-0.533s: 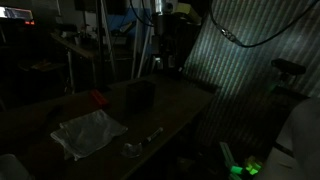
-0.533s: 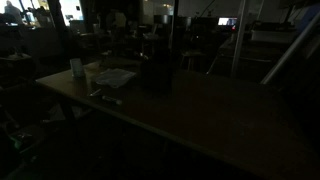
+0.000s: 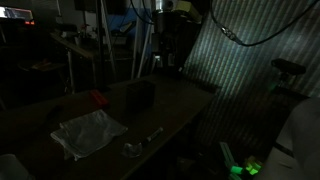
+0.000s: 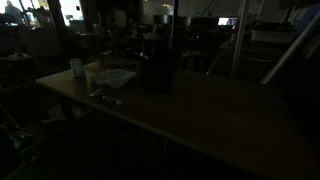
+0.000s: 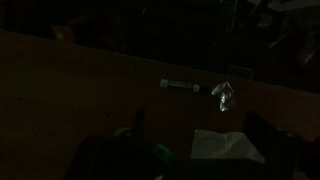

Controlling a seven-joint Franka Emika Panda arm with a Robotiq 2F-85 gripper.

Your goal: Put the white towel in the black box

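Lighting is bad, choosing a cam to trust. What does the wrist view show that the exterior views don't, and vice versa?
Wrist view only: the gripper, jaws open, at the bottom edge. Exterior views only: the black box in both; a small red object near it in an exterior view. Shared: the white towel lying on the table, outside the box, plus a pen-like stick and a crumpled scrap.

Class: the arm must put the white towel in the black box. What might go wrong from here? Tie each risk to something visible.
1. The white towel lies spread wider than the black box, so part may hang over its rim.
2. A pen-like stick and a crumpled scrap lie close to the towel; the open gripper might catch them too.
3. The scene is very dark, so the grasp could be misjudged.
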